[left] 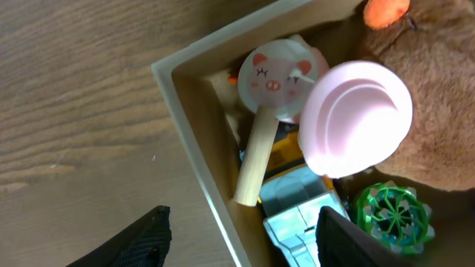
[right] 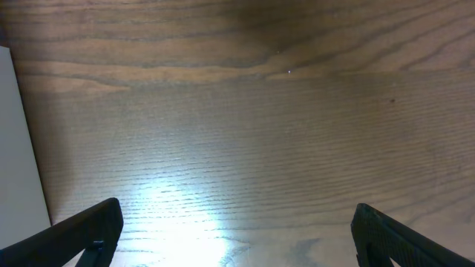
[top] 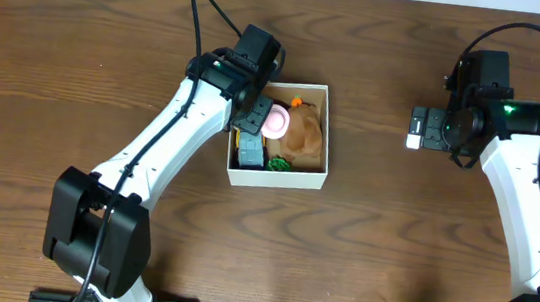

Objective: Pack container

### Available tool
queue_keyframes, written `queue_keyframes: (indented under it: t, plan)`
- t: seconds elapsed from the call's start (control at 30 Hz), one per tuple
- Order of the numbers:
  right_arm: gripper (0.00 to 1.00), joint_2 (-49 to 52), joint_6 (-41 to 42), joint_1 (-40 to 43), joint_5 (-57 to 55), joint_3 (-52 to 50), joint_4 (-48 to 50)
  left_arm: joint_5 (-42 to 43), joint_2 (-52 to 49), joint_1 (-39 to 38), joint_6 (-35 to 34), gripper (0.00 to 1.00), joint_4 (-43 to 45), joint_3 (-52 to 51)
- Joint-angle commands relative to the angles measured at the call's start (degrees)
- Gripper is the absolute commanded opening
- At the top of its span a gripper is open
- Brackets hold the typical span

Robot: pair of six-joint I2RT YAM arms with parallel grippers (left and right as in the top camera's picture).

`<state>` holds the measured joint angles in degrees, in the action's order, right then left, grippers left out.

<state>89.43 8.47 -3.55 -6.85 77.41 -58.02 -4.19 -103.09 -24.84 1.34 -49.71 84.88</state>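
The container [top: 277,179] is a white-walled cardboard box with a brown inside, at the table's middle. It holds a brown plush toy [top: 304,133], a pink round piece [top: 275,122], a grey-blue block toy [top: 249,150] and a green toy [top: 278,164]. In the left wrist view I see the box's left wall [left: 194,141], a pig-faced wooden stick [left: 261,126], the pink piece [left: 356,119], the grey-blue toy [left: 297,215] and the green wheel [left: 392,213]. My left gripper [left: 241,241] is open and empty, straddling the left wall. My right gripper [right: 237,237] is open and empty over bare table.
The wooden table [top: 391,244] surrounds the box. The right arm [top: 523,188] stands at the far right, well apart from the box. A white edge [right: 18,141] shows at the left of the right wrist view.
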Motion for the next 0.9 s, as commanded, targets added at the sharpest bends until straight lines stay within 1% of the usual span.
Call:
queue_keyframes:
  t: [0.0,0.13,0.23,0.27,0.3,0.33,0.5,0.63,0.7,0.87]
  plan:
    - [0.99,0.3,-1.0,0.2,0.2,0.3,0.2,-2.7,1.2,0.2,-2.9,0.67,-1.2,0.1]
    - [0.99,0.2,-2.9,0.1,0.2,0.4,4.0,-6.9,5.3,1.4,-6.4,0.71,-1.1,0.1]
    - [0.99,0.2,-4.5,-0.5,0.2,0.6,10.4,-7.0,9.8,4.2,-6.6,0.71,0.5,0.1]
    - [0.99,0.2,-4.5,-0.7,0.2,0.9,12.4,-7.0,11.0,5.4,-6.6,0.76,1.1,0.1]
    - [0.99,0.2,-4.5,-0.8,0.3,1.2,14.6,-7.0,12.2,6.6,-6.6,1.00,1.6,0.1]
    - [0.99,0.2,-4.5,-1.0,0.3,1.4,16.5,-7.0,13.3,8.2,-6.6,0.98,2.3,0.1]
    - [0.99,0.2,-4.5,-1.3,1.7,1.4,24.1,-7.0,15.5,14.6,-6.6,0.98,2.7,0.1]
    - [0.99,0.2,-4.5,-1.3,1.8,1.5,28.2,-7.0,15.6,16.9,-6.2,0.98,2.8,0.1]
    - [0.99,-0.9,-4.2,-1.4,1.8,1.5,27.5,-7.0,16.5,17.4,-4.6,0.98,0.5,0.1]
    - [0.99,-7.7,4.3,-1.4,-2.1,1.3,21.8,-3.7,22.0,17.5,-4.4,0.98,-1.9,0.0]
